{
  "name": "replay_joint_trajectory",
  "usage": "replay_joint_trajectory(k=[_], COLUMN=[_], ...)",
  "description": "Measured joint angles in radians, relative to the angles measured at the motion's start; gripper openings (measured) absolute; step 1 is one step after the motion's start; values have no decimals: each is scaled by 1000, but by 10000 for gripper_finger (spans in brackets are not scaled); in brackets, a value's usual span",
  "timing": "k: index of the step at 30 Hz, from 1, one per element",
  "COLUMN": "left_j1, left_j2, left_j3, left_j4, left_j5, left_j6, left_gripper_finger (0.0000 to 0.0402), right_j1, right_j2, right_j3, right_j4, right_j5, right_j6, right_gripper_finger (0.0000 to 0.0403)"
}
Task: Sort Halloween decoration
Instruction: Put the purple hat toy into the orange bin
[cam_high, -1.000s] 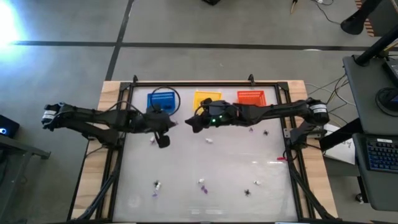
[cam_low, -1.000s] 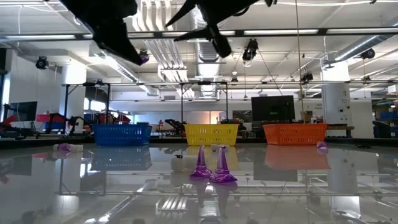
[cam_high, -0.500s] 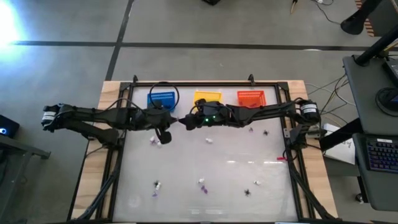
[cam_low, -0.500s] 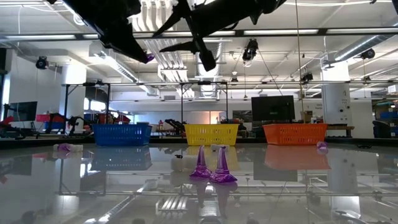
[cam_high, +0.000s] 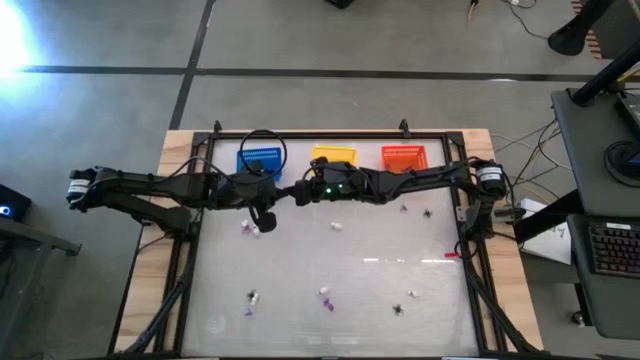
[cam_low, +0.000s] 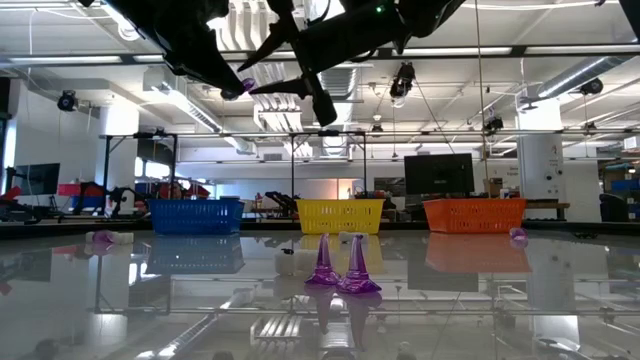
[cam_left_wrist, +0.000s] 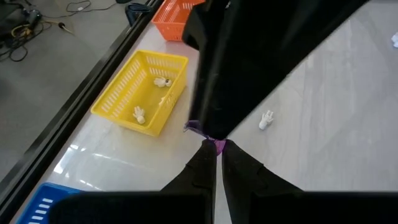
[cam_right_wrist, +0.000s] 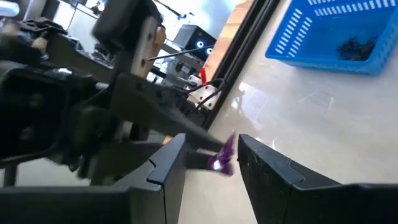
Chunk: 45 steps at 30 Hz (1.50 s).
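A: So the left pincer (cam_left_wrist: 214, 163) is pinching fully closed on a tiny purple trinket (cam_left_wrist: 216, 145), holding it up in the air over the far-left part of the surface (cam_high: 380, 290), just near of the blue basket (cam_high: 261, 160). The right pincer (cam_right_wrist: 211, 163) is sitting with its fingers apart on either side of that same trinket, not touching it as far as I can tell. Looks like a handoff is being set up.

B: How's that thing going to handle, you reckon?

A: I'm guessing featherweight, hard plastic, a bit slick. Only the tip is poking out past the left fingers, so the right one is going to need the exposed end, squarely, or it'll pop out. Nothing fragile-looking, but drop it and it's bouncing off somewhere.

B: Which view is actually telling you this?

A: The right wrist view is showing the gap around the trinket; the high view is just showing two dark arms meeting. The left wrist view is also showing white bits inside the yellow basket (cam_left_wrist: 140, 90), and the right one dark bits in the blue. The low view is showing two purple cones (cam_low: 340, 268) standing mid-surface, with the orange basket (cam_low: 474, 214) far right.
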Motion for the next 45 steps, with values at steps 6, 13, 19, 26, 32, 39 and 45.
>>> replay_joint_trajectory(k=[6, 13, 19, 26, 32, 39, 45], left_j1=[3, 14, 17, 17, 17, 16, 16], left_j2=[0, 0, 0, 2, 2, 2, 2], left_j3=[0, 0, 0, 0, 0, 0, 0], left_j4=[0, 1, 1, -4, -6, -4, -4], left_j5=[0, 0, 1, 1, 1, 2, 2], left_j6=[0, 0, 5, 5, 5, 5, 4], left_gripper_finger=[0, 0, 0, 0, 0, 0, 0], right_j1=[-2, -1, -1, -1, -1, -2, -2], right_j2=[2, 2, 2, 2, 2, 2, 2], right_j3=[0, 0, 0, 0, 0, 0, 0], right_j4=[0, -2, -5, -3, 1, 1, 0], right_j5=[-27, -27, -27, -27, -33, -53, -57], right_j6=[0, 1, -23, -67, -88, -96, -117], right_gripper_finger=[118, 92, 64, 19, 9, 9, 8])
